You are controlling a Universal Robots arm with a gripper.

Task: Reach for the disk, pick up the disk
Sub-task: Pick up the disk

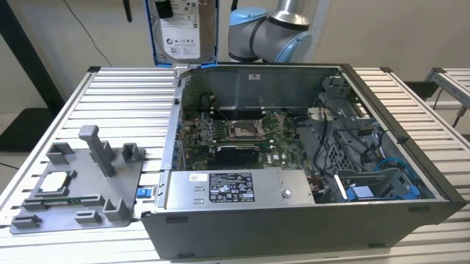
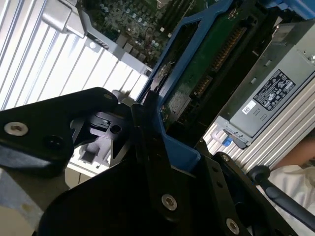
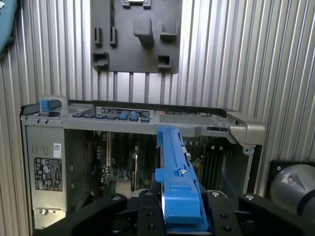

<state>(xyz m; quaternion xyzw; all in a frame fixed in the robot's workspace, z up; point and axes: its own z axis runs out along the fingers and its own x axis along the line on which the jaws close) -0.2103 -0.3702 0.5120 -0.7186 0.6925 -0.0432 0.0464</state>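
The disk (image 1: 184,30) hangs upright high above the back left corner of the open computer case (image 1: 411,137), its white label facing the exterior view. In the first wrist view its blue bracket (image 3: 177,182) stands edge-on between the black fingers of my gripper (image 3: 179,201), which is shut on it. The second wrist view shows the disk's green circuit-board underside (image 2: 206,64) and blue bracket, with my gripper (image 2: 152,115) clamped on its near end. The disk is clear of the case and touches nothing else.
A grey fixture plate (image 1: 81,181) with upright posts and a small square chip (image 1: 55,181) lies on the slatted table at the exterior view's left. Inside the case are the motherboard (image 1: 235,132), the power supply (image 1: 235,187) and a blue bay part (image 1: 367,190). A person's white sleeve (image 2: 295,182) is nearby.
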